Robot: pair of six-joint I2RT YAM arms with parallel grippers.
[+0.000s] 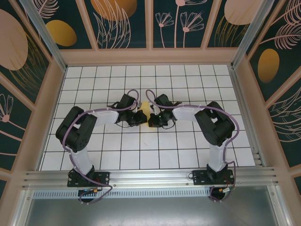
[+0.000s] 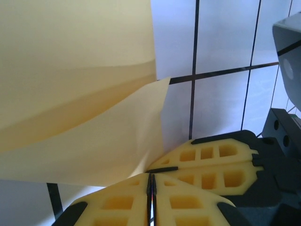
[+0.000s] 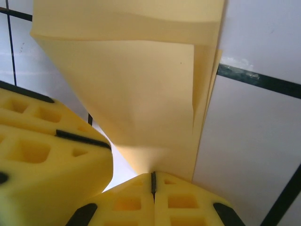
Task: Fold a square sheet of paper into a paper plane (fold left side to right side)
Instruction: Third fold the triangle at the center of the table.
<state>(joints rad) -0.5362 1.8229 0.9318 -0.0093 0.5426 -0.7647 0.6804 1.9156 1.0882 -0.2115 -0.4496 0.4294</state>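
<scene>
Yellow paper, one folded sheet point(image 3: 141, 94), two pairs of jaws clamped on it

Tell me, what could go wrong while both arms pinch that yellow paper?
1. The left fingers and right fingers both look shut on the paper, close together; pulling differently might tear it.
2. The fingers sit nearly side by side, so they could bump.
3. The paper's layered edges look uneven, so a crease may land crooked.
</scene>
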